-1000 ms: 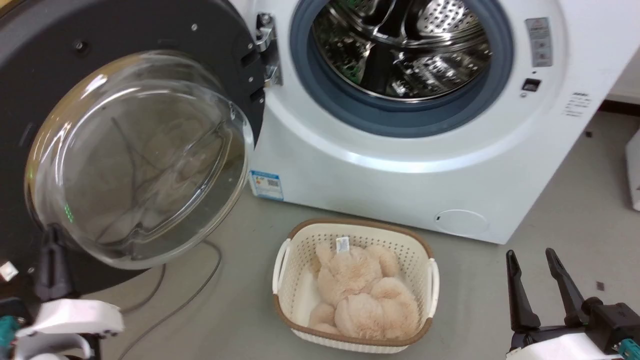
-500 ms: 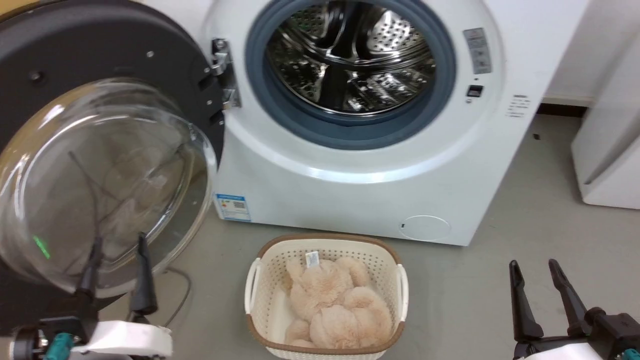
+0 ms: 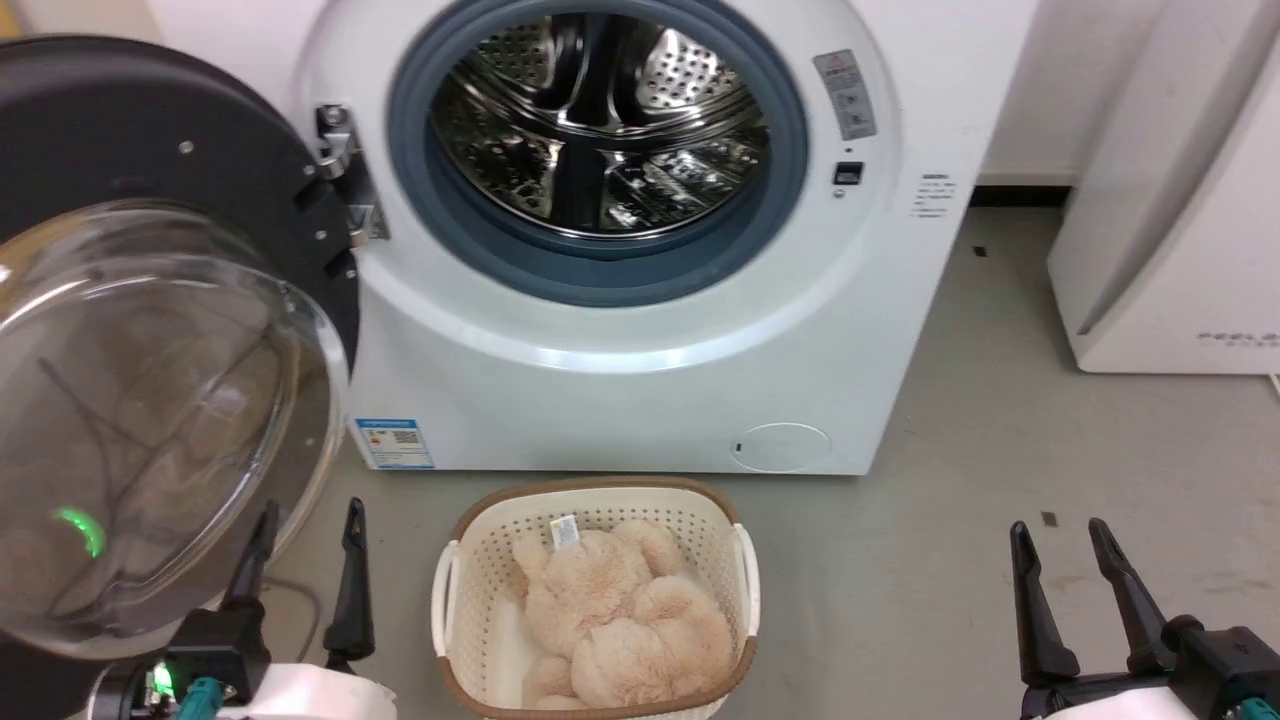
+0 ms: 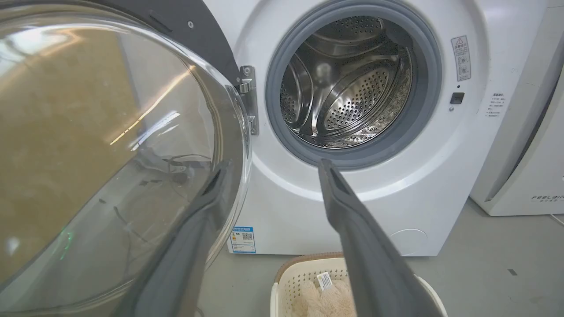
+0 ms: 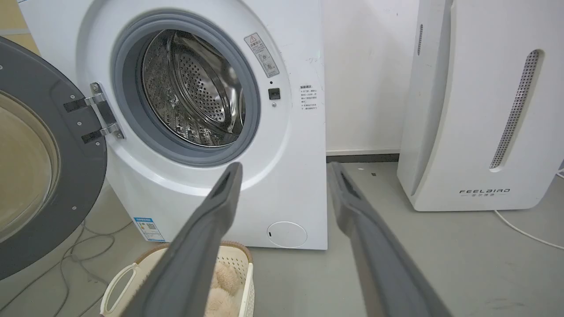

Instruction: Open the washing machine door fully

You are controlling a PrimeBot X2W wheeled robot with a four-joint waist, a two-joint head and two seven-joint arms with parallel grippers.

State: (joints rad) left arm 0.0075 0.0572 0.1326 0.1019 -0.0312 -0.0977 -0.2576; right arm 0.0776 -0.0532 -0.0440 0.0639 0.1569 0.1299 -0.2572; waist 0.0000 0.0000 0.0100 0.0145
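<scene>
White front-load washing machine (image 3: 620, 400) dead ahead, opening fully uncovered. To its right, just beside it, a tall white unit (image 3: 1170, 200) standing on the grey floor (image 3: 1000, 450).

Washing machine door (image 3: 150, 110) is swung out to the left of the cabinet, well clear of the opening, matte dark inner face twd me. Its glass bowl (image 3: 150, 400) bulges my way; small green glint low on the glass.

Steel drum (image 3: 600, 120) w/ perforated wall, grey rubber ring (image 3: 600, 275) around it.

Cream basket (image 3: 745, 580) w/ brown rim on the floor in front of the machine, btwn my two arms. Beige plush toy (image 3: 620, 620) lies in it, white tag up.

My left gripper (image 3: 310, 508), lower left: jaws spread wide, nothing btwn them. Outer finger overlaps the bowl's lower edge in head view; contact or not, can't tell. My right gripper (image 3: 1057, 528), lower right: jaws wide apart too, empty, over bare floor, well apart from machine and basket.

Metal hinge (image 3: 340, 170) on the left side of the opening, joining door to cabinet. Blue-white sticker (image 3: 395, 443) low on the front, left corner. Thin cables (image 5: 75, 246) on the floor under the door.
</scene>
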